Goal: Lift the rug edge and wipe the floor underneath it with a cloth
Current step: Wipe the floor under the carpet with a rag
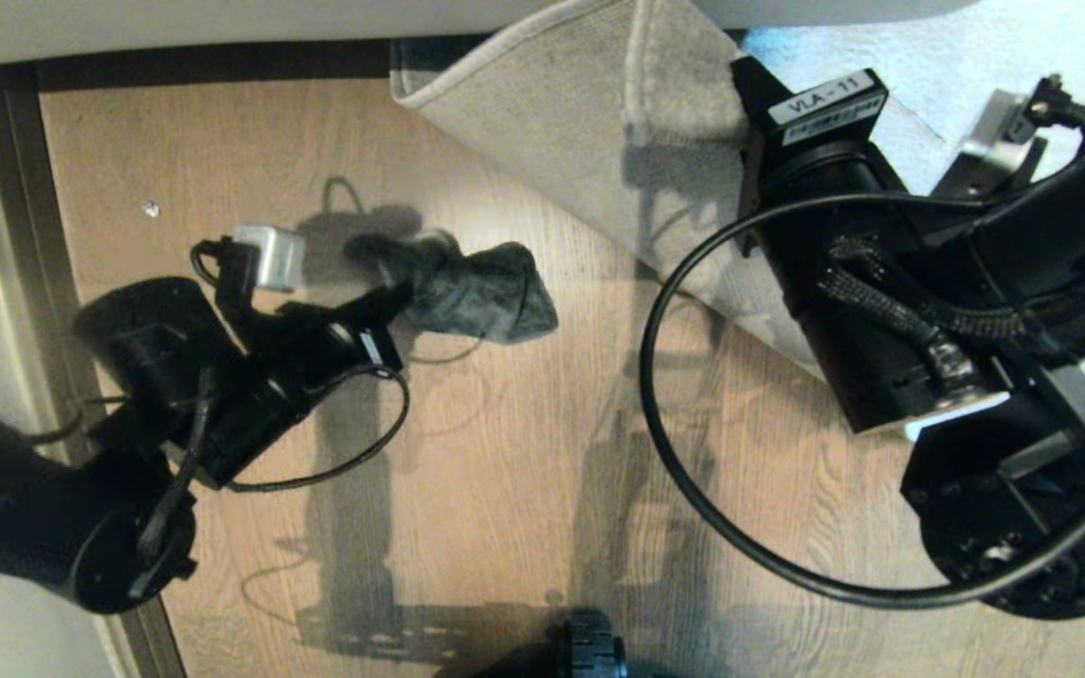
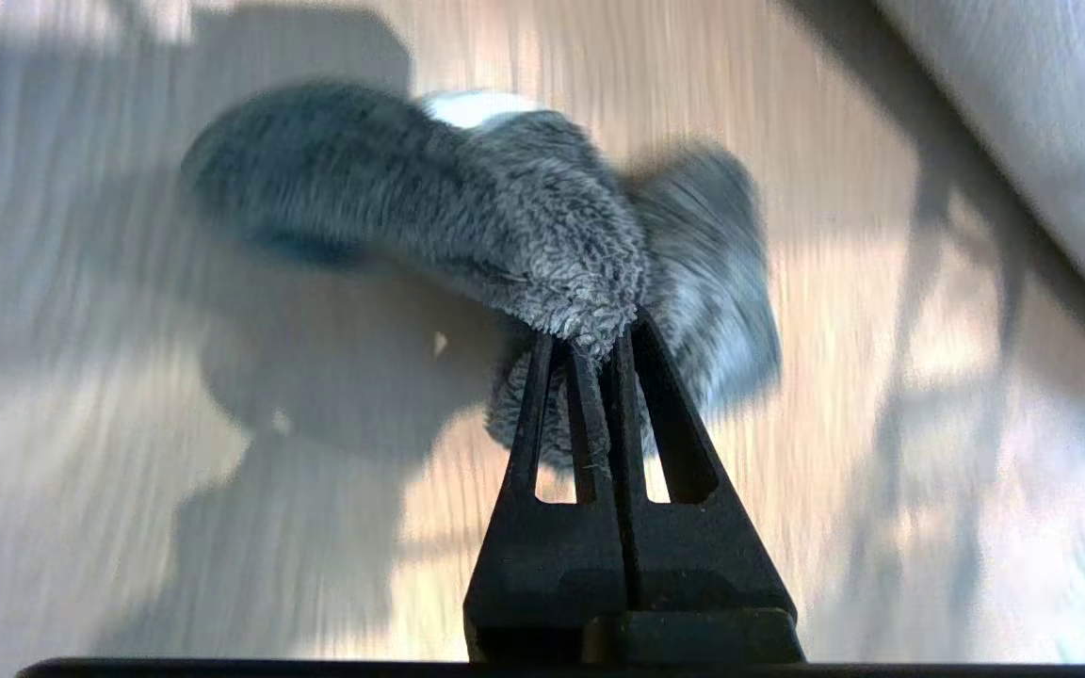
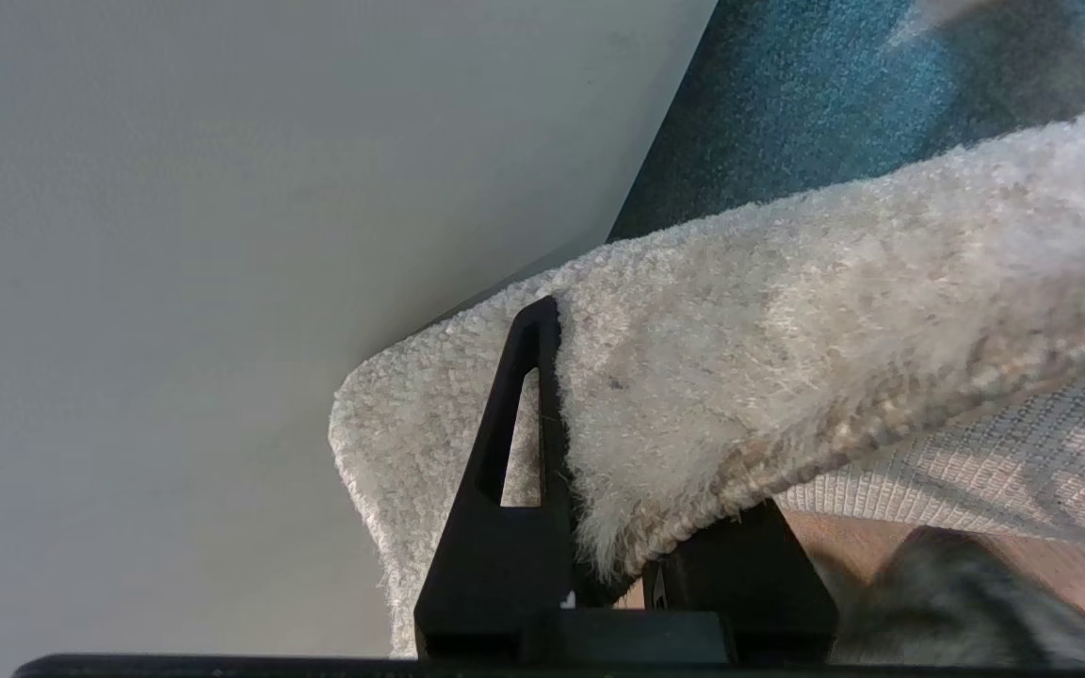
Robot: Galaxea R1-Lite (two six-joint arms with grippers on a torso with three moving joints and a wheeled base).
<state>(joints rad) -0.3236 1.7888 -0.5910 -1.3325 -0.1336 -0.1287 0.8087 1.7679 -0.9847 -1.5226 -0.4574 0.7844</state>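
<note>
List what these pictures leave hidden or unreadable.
- Right gripper: hidden in head view behind its own arm; second finger buried under the rug edge in right wrist view.
- Cloth and floor: motion-blurred in left wrist view, so contact is unclear.
- Left gripper: fingertips sunk in cloth.

Dark grey fluffy cloth [image 1: 481, 292]; grey-beige rug edge [image 1: 542, 122]; light brown wood-grain floor [image 1: 505, 452].

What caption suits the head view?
Left gripper wipes floor with cloth; right gripper lifts rug edge.
</note>
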